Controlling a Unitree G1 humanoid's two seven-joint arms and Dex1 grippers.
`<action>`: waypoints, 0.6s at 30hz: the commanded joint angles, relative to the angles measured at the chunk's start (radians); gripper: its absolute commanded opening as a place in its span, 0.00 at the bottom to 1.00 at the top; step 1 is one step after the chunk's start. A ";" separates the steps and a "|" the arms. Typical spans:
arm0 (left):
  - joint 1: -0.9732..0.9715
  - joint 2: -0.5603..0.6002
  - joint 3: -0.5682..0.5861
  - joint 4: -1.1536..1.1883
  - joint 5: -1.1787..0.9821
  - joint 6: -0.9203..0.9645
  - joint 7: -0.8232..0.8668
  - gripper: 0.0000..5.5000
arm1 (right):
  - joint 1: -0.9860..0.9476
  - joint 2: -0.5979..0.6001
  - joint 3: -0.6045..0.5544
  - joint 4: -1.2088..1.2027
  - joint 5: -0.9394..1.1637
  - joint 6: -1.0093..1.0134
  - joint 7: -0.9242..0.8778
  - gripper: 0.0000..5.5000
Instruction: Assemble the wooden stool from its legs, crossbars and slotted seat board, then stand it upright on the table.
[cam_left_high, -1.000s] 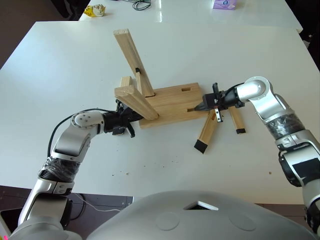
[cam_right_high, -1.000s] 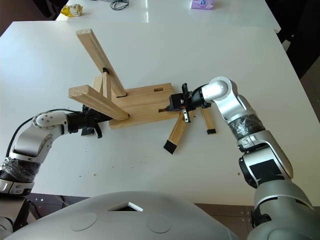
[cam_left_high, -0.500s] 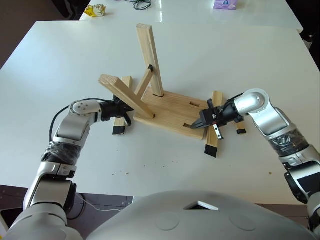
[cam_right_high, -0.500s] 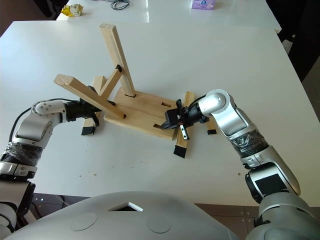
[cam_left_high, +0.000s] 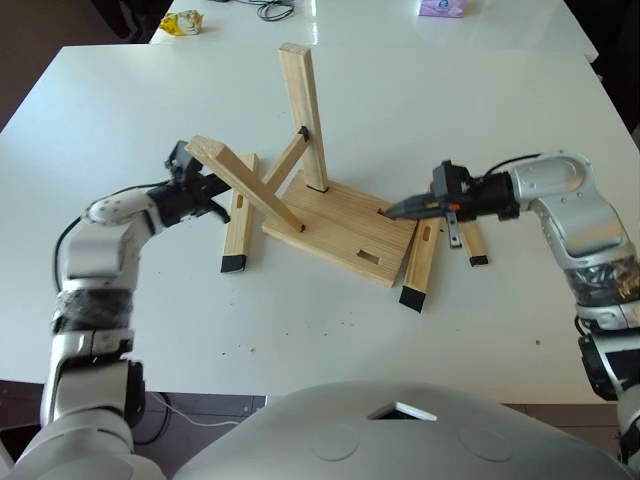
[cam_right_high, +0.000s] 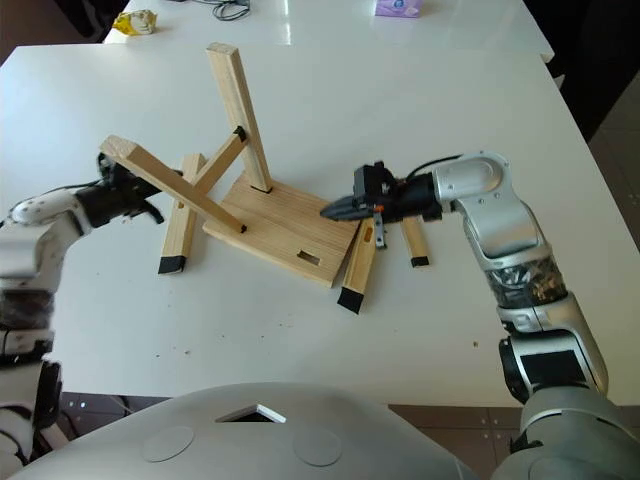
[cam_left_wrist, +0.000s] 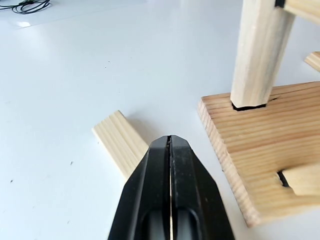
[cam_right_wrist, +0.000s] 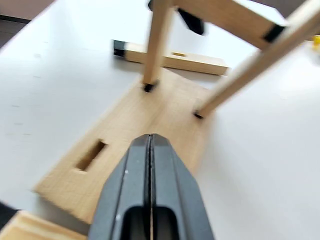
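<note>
A: Where does the stool sit?

B: Your board (cam_left_high: 340, 235) lies on the surface (cam_left_high: 120, 110), underside up. An upright leg (cam_left_high: 303, 115) stands in one slot. A slanted leg (cam_left_high: 245, 185) leans out of another toward your left. A crossbar (cam_left_high: 287, 165) joins the two.

A: And the other parts?

B: A loose leg (cam_left_high: 238, 225) lies flat just left of the board. A second leg (cam_left_high: 420, 265) lies against the board's right edge, and you cannot tell whether the board rests on it. A loose crossbar (cam_left_high: 470, 243) lies near it, farther right. An empty slot (cam_left_high: 368, 257) shows near the board's front edge.

A: What about the tools?

B: Your left tool (cam_left_wrist: 170, 142) has its fingers pressed together on nothing. It is by the slanted leg's raised end, and contact is unclear. Your right tool (cam_left_high: 392, 211) is also pinched together and empty, with its tip at the board's right corner.
</note>
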 joint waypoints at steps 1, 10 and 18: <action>0.219 0.109 -0.017 -0.334 -0.091 0.127 -0.095 0.00 | -0.103 0.063 0.039 0.266 -0.170 -0.122 -0.196 0.00; 0.272 0.087 -0.262 -0.436 0.015 0.142 -0.038 0.00 | -0.236 0.163 0.185 0.666 -0.386 -0.333 -0.266 0.00; 0.149 -0.017 -0.454 -0.193 0.219 0.033 0.059 0.00 | -0.240 0.152 0.233 0.643 -0.392 -0.429 -0.082 0.00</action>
